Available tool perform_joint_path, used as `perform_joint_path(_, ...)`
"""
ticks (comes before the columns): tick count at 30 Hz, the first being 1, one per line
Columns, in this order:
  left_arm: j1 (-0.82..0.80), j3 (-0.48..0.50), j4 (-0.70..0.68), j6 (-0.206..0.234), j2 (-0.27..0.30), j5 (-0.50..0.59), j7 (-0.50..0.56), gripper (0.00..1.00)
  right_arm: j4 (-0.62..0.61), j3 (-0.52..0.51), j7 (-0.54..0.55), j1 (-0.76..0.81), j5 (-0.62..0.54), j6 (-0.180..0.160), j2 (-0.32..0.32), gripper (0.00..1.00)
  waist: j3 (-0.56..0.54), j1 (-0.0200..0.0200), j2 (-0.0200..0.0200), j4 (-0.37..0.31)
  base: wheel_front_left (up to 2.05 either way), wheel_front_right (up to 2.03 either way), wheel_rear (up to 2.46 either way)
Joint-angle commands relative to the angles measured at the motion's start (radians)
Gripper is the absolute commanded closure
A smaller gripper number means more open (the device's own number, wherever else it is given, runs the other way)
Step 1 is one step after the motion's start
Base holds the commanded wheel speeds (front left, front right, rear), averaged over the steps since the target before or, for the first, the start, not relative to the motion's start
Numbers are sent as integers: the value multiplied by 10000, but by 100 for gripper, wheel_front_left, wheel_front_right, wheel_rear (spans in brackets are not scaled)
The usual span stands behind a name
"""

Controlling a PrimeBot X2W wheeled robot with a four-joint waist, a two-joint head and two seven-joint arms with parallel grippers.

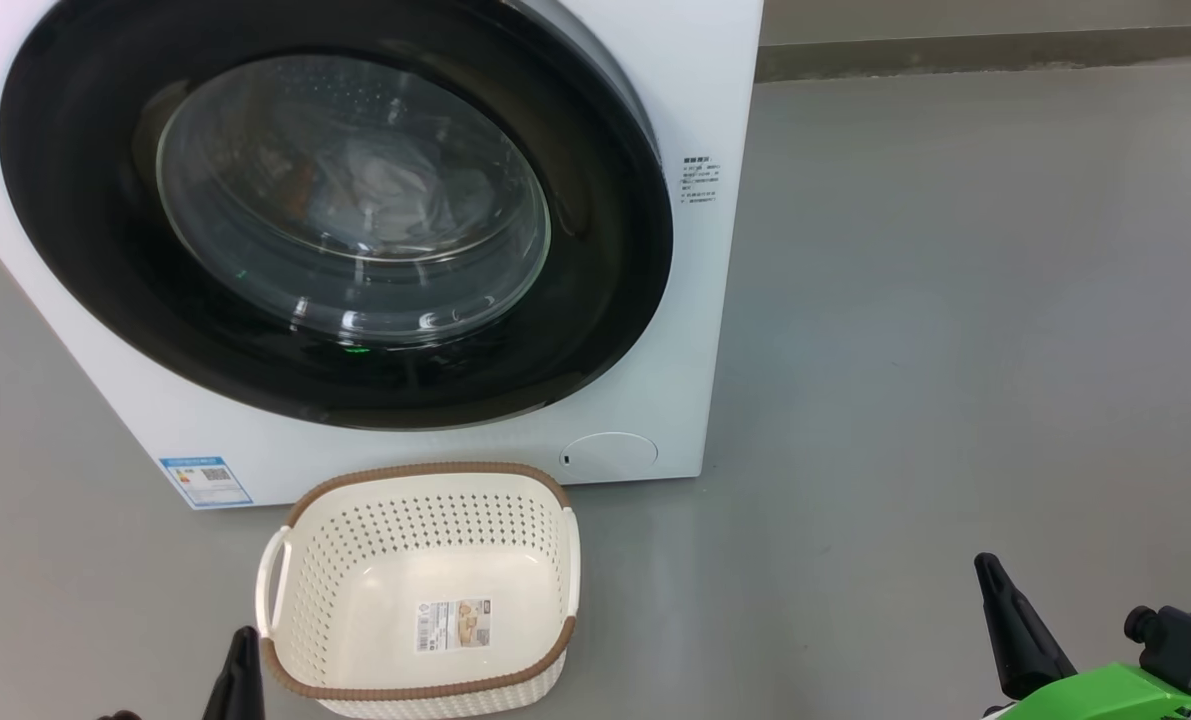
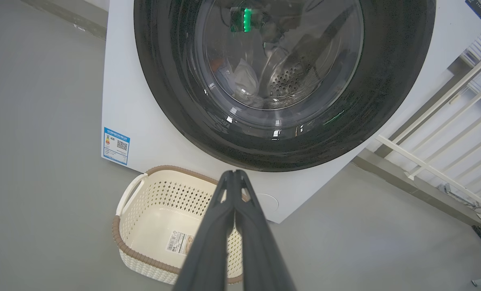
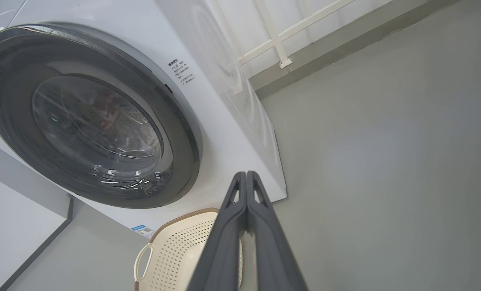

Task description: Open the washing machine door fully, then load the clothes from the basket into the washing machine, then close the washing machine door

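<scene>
Washing machine (image 1: 720,330), 1; door (image 1: 85,250), 1, shut; basket (image 1: 425,470), 1, just before it; clothes (image 1: 385,185) inside, behind door.
Grippers, 2, low, fingers pinched together, holding nothing: left gripper (image 2: 234,178) beside basket, right gripper (image 3: 246,177) well apart.

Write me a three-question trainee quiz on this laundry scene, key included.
1. True or false: the clothes lie in the drum, behind the shut washing machine door.
2. What is in the basket? A) a folded towel B) nothing but the label on its floor C) two socks
3. Fill in: the left gripper and the right gripper are both ____ and hold nothing.

Key: 1 true; 2 B; 3 shut.
</scene>
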Motion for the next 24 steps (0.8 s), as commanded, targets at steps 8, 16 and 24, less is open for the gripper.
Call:
perform_joint_path(8,-585,337,-104,-152,77,-1039,239,100,-55,21,122,-556,1096,1,-81,100,13,-1,0,-36,0,0,0)
perform_joint_path(16,-720,475,-25,-216,55,-1905,463,100,99,11,226,-667,2007,2,-88,100,25,-1,0,-71,0,0,0)
perform_joint_path(24,-871,632,65,-288,29,-2882,716,100,272,-1,343,-792,3037,2,-96,100,39,-2,0,-110,0,0,0)
